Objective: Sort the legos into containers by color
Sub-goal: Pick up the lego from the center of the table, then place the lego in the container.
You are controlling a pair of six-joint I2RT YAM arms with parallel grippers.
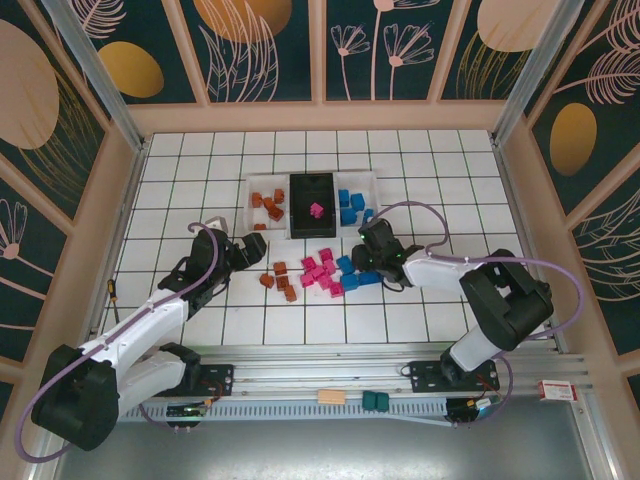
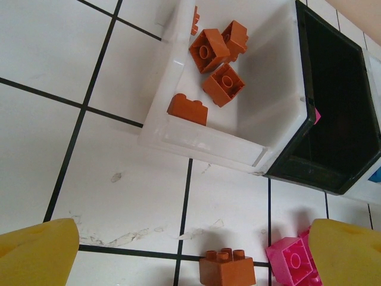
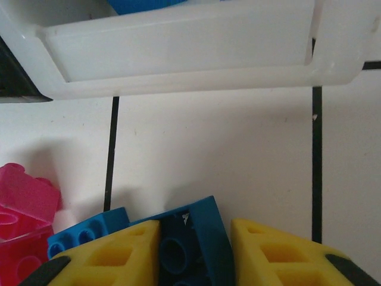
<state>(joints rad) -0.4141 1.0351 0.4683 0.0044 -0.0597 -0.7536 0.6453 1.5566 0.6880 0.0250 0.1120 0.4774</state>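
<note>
Three joined containers stand at the back: a white bin [image 1: 248,195] with several orange legos [image 2: 214,59], a black bin [image 1: 312,177] with one pink lego [image 1: 316,210], and a white bin [image 1: 374,190] with blue legos [image 1: 350,205]. Loose orange [image 1: 280,278], pink [image 1: 320,272] and blue legos [image 1: 352,278] lie in front of them. My right gripper [image 3: 195,250] is shut on a tilted blue lego [image 3: 196,235], its hollow underside towards the camera, just short of the right white bin [image 3: 178,42]. Over the tiles, my left gripper [image 2: 190,256] stands open above an orange lego [image 2: 226,268], with a pink one [image 2: 292,259] beside its right finger.
A tan block [image 1: 331,397] and dark green blocks [image 1: 375,401] sit on the rail at the near edge. Wooden walls enclose the tiled table [image 1: 450,200] on three sides. Purple cables loop off both arms.
</note>
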